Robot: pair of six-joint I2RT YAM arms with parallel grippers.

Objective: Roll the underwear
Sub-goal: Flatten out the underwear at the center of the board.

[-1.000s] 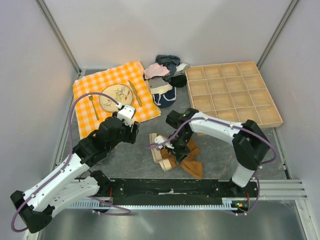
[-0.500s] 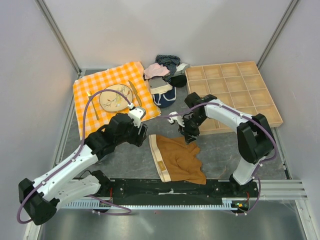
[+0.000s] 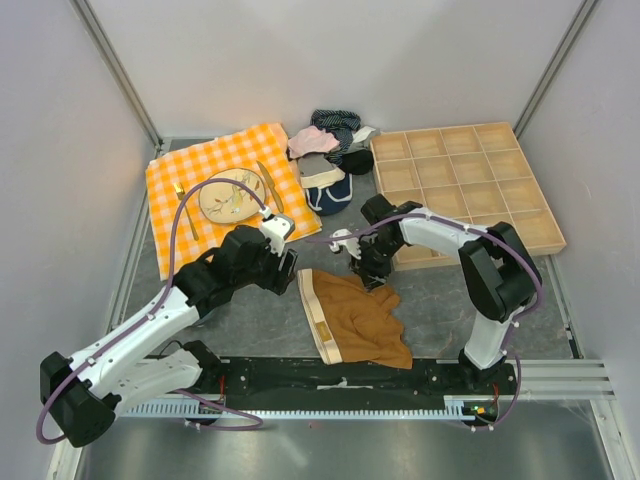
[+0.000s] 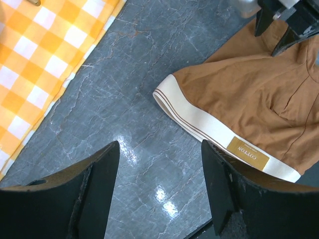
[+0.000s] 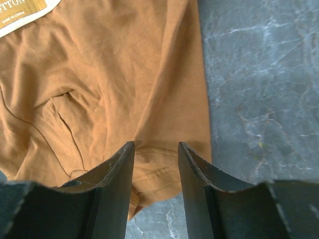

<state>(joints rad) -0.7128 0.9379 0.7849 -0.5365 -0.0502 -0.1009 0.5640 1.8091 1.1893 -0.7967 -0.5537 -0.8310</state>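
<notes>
Where the right gripper [image 5: 156,145] stands with its fingers parted and nothing pinched, the hem of the underwear [image 3: 362,318] lies flat between and beneath them. The garment is spread out on the grey table [image 4: 124,74]: rust-brown cloth, lightly creased, with a cream waistband [image 4: 214,133] bearing a tan label [image 4: 248,152]. The waistband lies just beyond the left gripper [image 4: 159,147], whose fingers are spread wide, holding nothing.
</notes>
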